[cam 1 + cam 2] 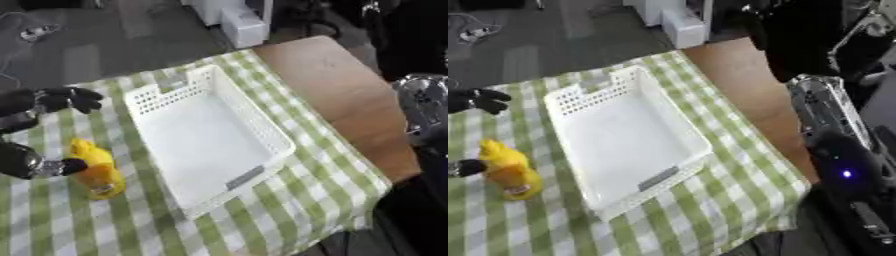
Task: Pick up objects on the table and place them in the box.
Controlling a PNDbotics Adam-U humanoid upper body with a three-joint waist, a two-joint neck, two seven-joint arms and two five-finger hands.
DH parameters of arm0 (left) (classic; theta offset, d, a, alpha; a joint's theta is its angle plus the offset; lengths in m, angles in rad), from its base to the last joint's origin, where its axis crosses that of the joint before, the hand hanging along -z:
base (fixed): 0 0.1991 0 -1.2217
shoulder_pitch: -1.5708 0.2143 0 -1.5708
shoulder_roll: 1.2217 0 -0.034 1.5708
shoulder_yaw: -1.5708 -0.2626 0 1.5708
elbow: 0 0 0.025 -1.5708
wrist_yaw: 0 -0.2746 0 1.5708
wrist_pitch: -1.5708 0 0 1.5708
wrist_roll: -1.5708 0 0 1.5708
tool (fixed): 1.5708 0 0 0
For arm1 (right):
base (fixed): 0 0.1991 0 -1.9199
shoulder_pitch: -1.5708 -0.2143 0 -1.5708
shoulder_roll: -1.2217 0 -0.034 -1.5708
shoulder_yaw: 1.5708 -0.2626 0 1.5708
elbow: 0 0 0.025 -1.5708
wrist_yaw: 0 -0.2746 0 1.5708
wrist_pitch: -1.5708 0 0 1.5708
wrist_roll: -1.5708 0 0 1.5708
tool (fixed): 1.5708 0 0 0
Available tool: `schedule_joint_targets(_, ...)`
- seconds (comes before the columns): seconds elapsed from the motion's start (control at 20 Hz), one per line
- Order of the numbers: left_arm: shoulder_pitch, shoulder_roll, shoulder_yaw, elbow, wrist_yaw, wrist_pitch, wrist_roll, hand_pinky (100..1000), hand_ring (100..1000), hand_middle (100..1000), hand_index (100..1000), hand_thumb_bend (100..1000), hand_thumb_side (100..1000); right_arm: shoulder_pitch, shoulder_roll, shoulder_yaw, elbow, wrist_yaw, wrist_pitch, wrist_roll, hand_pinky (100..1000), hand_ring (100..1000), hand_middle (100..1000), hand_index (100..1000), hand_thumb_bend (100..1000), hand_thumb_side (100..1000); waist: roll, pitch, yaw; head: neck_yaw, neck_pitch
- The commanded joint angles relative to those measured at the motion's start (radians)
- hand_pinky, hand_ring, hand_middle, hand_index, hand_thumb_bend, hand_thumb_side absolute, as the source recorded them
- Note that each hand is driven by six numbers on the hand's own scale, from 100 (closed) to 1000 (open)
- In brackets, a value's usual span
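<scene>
**Left hand at bottle, box empty**

Left hand [66, 98], frame's left edge, fingers stretched out open above yellow bottle [98, 170]; thumb beside the bottle. Bottle upright, lower left. White box [210, 132] lies right. Right hand at frame's right edge.

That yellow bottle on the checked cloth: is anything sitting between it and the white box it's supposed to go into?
Nothing visible. The yellow bottle stands just left of the white box, with only bare checked cloth between them. The box looks empty. The left hand already flanks the bottle, its fingers extended.
</scene>
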Motion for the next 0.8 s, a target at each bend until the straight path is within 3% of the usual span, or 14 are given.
schedule_joint_targets(0.05, -0.024, 0.039, -0.006, 0.004, -0.115, -0.327, -0.285, 872, 857, 938, 931, 632, 695, -0.018, -0.015, -0.003, -0.013, 0.003, 0.002, 0.004, 142, 499, 553, 735, 338, 743, 0.0, -0.01, -0.003, -0.005, -0.003)
schedule_joint_targets(0.2, -0.03, 0.041, -0.012, 0.028, -0.241, -0.39, -0.285, 872, 863, 939, 925, 740, 713, -0.018, -0.015, -0.003, -0.013, 0.003, 0.002, 0.005, 142, 499, 553, 735, 338, 743, 0.0, -0.01, -0.003, -0.003, -0.003)
schedule_joint_targets(0.4, -0.042, 0.042, -0.026, 0.048, -0.348, -0.426, -0.285, 864, 860, 933, 911, 786, 721, -0.018, -0.015, -0.002, -0.013, 0.003, 0.003, 0.006, 142, 499, 553, 735, 338, 743, 0.0, -0.01, -0.005, -0.002, -0.003)
schedule_joint_targets(0.8, -0.067, 0.053, -0.04, 0.048, -0.359, -0.429, -0.285, 868, 867, 933, 914, 807, 746, -0.02, -0.015, -0.001, -0.013, 0.001, 0.004, 0.006, 143, 499, 554, 735, 338, 743, 0.001, -0.012, -0.008, -0.001, -0.003)
